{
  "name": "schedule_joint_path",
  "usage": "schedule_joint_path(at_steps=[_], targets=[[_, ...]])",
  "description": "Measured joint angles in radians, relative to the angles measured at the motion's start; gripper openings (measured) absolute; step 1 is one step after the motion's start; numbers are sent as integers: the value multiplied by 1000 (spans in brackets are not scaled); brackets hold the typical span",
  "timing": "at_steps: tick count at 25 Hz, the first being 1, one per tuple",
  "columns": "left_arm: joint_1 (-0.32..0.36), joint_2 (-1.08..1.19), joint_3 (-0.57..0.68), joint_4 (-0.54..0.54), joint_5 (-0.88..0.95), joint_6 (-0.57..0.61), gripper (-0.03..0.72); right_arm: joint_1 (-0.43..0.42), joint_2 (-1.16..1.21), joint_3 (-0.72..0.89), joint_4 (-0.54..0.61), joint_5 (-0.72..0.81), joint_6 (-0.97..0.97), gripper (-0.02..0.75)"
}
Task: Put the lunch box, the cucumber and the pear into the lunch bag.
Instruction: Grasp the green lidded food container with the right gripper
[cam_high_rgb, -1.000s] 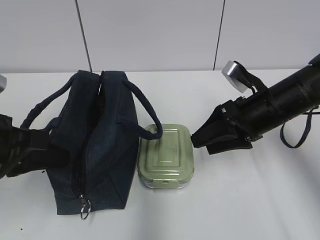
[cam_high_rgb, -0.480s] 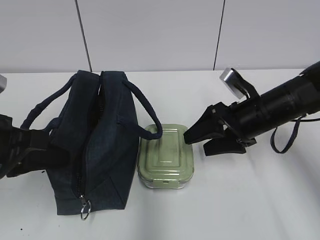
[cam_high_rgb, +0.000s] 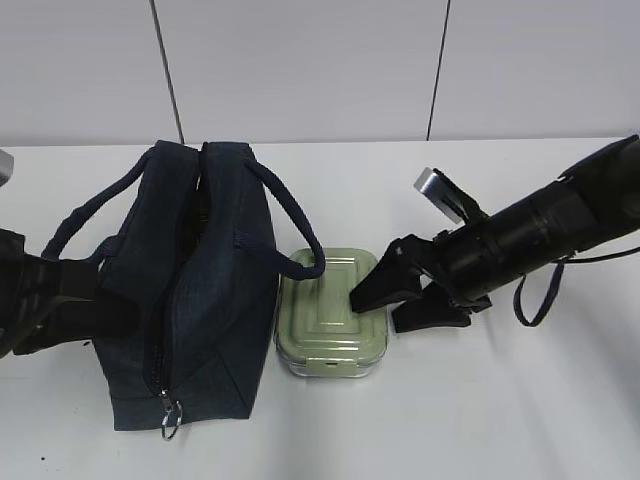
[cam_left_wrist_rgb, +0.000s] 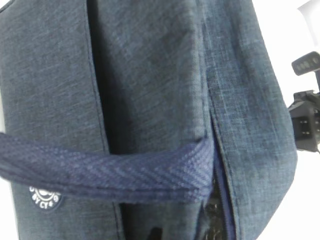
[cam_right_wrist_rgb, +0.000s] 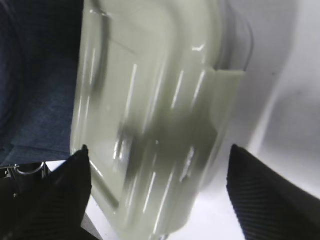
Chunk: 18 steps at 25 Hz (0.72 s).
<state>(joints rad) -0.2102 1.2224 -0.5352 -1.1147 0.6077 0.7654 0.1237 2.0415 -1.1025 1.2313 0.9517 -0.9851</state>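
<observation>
The navy lunch bag (cam_high_rgb: 200, 290) stands left of centre with its top zipper open; it fills the left wrist view (cam_left_wrist_rgb: 150, 75). The sage-green lunch box (cam_high_rgb: 325, 310) sits on the table against the bag's right side and also shows in the right wrist view (cam_right_wrist_rgb: 150, 100). My right gripper (cam_high_rgb: 373, 312) is open at the box's right end, one finger over the lid, and its fingertips straddle the box in the right wrist view (cam_right_wrist_rgb: 157, 150). My left gripper (cam_high_rgb: 105, 312) is against the bag's left side, its fingers hidden. The cucumber and the pear are out of view.
The bag's right loop handle (cam_high_rgb: 300, 255) droops over the lunch box's far left corner. A metal ring pull (cam_high_rgb: 170, 425) hangs at the bag's near end. The white table (cam_high_rgb: 500, 420) meets a grey panelled wall behind.
My right gripper has moved left and down from beside the lunch box to its right end, jaws still open. The bag, the box and the left arm have not moved.
</observation>
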Motion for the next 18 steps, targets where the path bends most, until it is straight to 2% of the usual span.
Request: schedule_joint_path(at_steps=[4,9,12,16,18], targets=[[0,0,0,1,0,0,-18,35,28,-31,6,-26,3,652],[0,0,0,2,2,0,-19,39,68,-54,19,-34,15,636],[0,0,0,4,3,0,-19,39,70,-58,30,-28,15,571],[0,0,0,9,4,0,-19,39,70,-64,49,-6,25,430],[0,0,0,15,6,0,-19,39,70,-64,53,1,26,396]])
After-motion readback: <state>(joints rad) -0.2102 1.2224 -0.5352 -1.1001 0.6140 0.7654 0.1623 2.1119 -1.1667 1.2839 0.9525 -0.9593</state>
